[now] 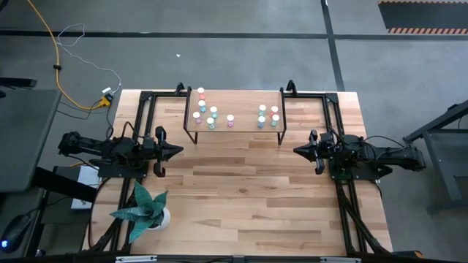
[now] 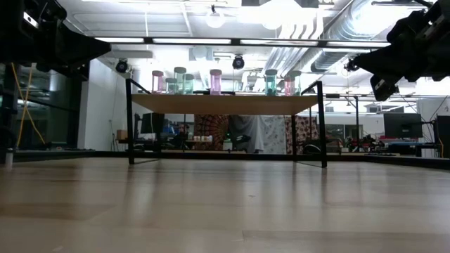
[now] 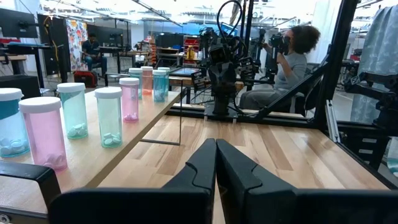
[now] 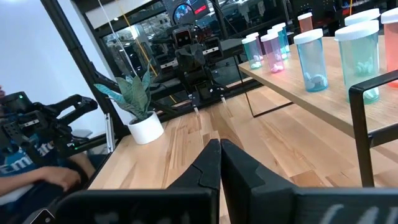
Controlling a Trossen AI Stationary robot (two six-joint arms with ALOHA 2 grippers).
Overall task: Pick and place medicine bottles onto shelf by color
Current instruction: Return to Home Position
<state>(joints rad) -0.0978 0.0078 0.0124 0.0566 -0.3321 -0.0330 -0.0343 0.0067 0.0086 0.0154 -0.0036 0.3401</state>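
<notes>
The shelf [image 1: 245,102] stands on thin black legs at the table's far middle, and its light wood top shows in the low view [image 2: 225,103]. Several medicine bottles with white caps, pink, red-orange and teal, stand upright on it: a left cluster [image 1: 205,111], one alone [image 1: 230,119] and a right cluster [image 1: 268,115]. My left wrist view shows them in a row [image 3: 109,115]; my right wrist view shows them too [image 4: 311,59]. My left gripper [image 1: 179,151] hovers shut at the table's left, level, pointing right. My right gripper [image 1: 296,151] hovers shut at the right, pointing left. Both hold nothing.
A white pot with a green plant [image 1: 146,208] stands near the table's front left corner. Black frame bars [image 1: 146,109] run along both sides of the table. Bare wood lies between the two grippers and in front of the shelf. A person [image 3: 292,56] sits beyond the table.
</notes>
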